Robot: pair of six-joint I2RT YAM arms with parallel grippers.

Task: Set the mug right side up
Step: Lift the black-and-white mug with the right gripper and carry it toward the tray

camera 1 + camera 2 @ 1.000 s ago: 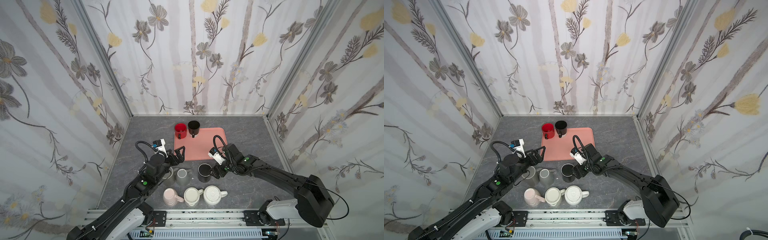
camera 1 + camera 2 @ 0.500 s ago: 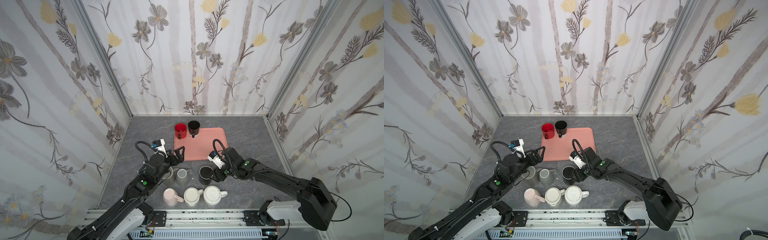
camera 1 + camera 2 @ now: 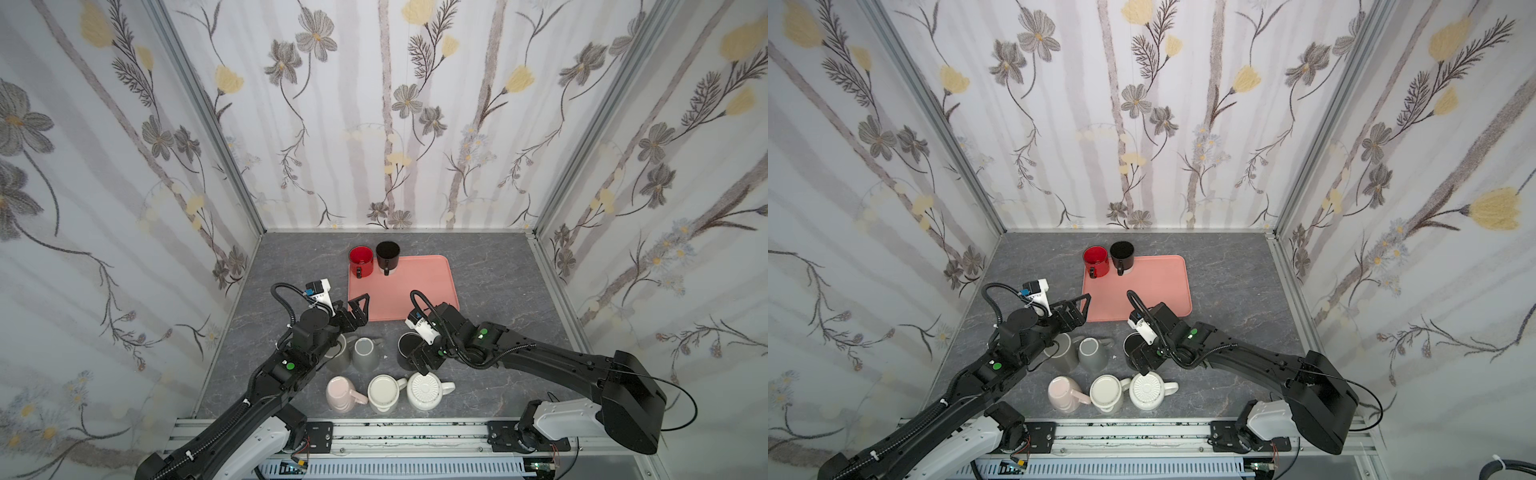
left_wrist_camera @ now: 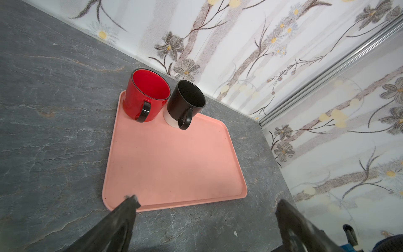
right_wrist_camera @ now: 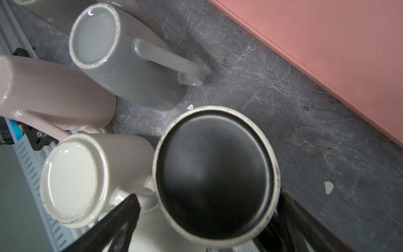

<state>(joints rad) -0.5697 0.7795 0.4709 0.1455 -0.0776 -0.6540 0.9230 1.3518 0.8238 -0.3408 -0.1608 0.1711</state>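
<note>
A black mug (image 5: 213, 174) with a pale speckled ring (image 3: 405, 343) stands on the grey table just in front of the tray, its dark round face up; it appears bottom up. In both top views it shows partly under the right wrist (image 3: 1130, 344). My right gripper (image 5: 207, 216) (image 3: 419, 358) is open and straddles this mug, one finger close to its side, the other apart from it. My left gripper (image 4: 207, 203) (image 3: 358, 303) (image 3: 1077, 305) is open and empty above the table at the tray's near left corner.
A pink tray (image 3: 415, 291) (image 4: 174, 163) carries an upright red mug (image 3: 360, 259) and an upright black mug (image 3: 387, 255) at its far left. Bottom-up mugs crowd the front: two grey (image 3: 365, 353) (image 3: 338, 353), pink (image 3: 338, 392), cream (image 3: 383, 392), white (image 3: 424, 390).
The right gripper drew back a little toward the front and its jaws now stand wider around the black mug. The left arm has not moved.
</note>
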